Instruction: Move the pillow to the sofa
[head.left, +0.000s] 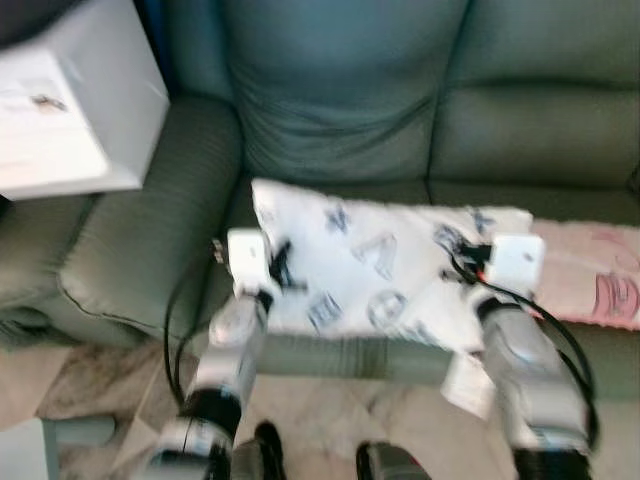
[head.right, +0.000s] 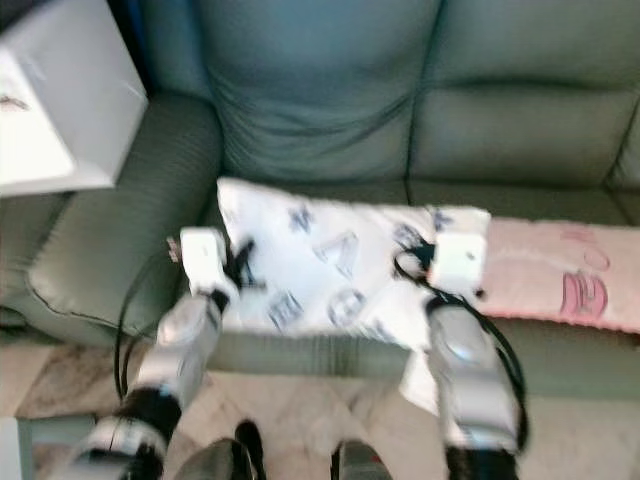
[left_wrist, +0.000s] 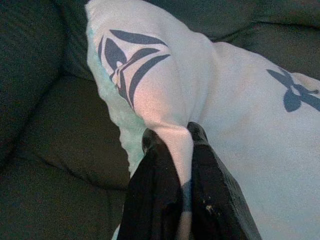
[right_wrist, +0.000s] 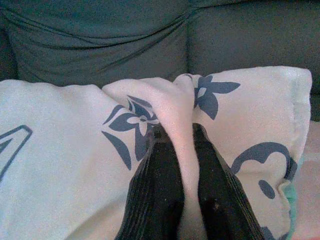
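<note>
We are holding the white patterned pillow (head.left: 385, 275) at mid-frame on the green sofa (head.left: 340, 110) seat, our left gripper (left_wrist: 172, 150) pinching a fold at its left edge and our right gripper (right_wrist: 181, 137) pinching another near its right end, beside a pink cushion (head.left: 595, 280).

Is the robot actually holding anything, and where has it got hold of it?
Yes, the white pillow: left gripper pinches a fold at one end, right gripper a fold at the other.
</note>
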